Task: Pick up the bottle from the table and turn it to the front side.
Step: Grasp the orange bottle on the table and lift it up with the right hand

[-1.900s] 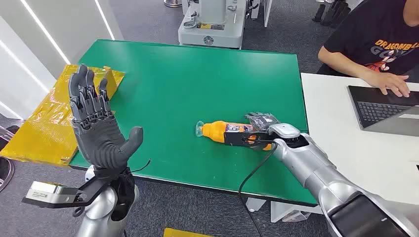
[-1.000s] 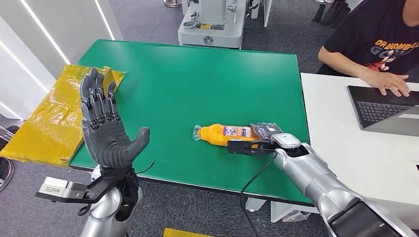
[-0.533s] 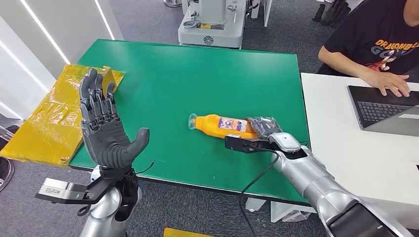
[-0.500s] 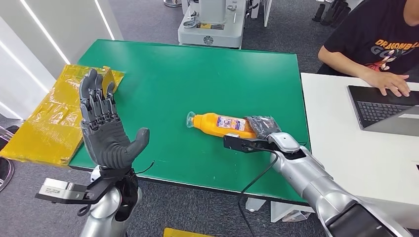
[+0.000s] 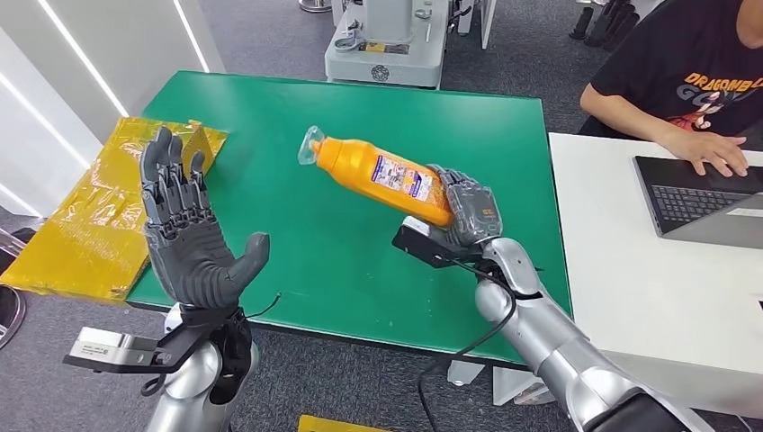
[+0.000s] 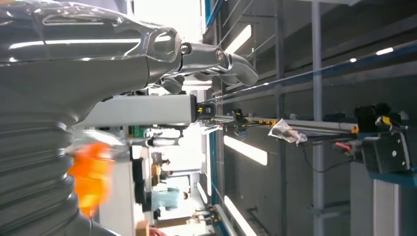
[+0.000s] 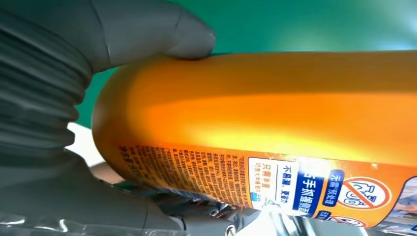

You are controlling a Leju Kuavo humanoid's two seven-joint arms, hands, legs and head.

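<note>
right hand grips bottle at its base, lifted clear over table, cap slanting away, so label can be turned | left hand raised, fingers spread, empty

Both arms are showing polished silver shells with dark grey hands: left hand matte, segmented fingers, thick thumb; right hand same build. A grey ribbed cover is sitting at each wrist, seen close in the wrist views. A black cable is looping below the right hand along the silver forearm. A silver-grey camera box on a black bracket is hanging below the left hand, a thin black wire trailing beside it
</note>
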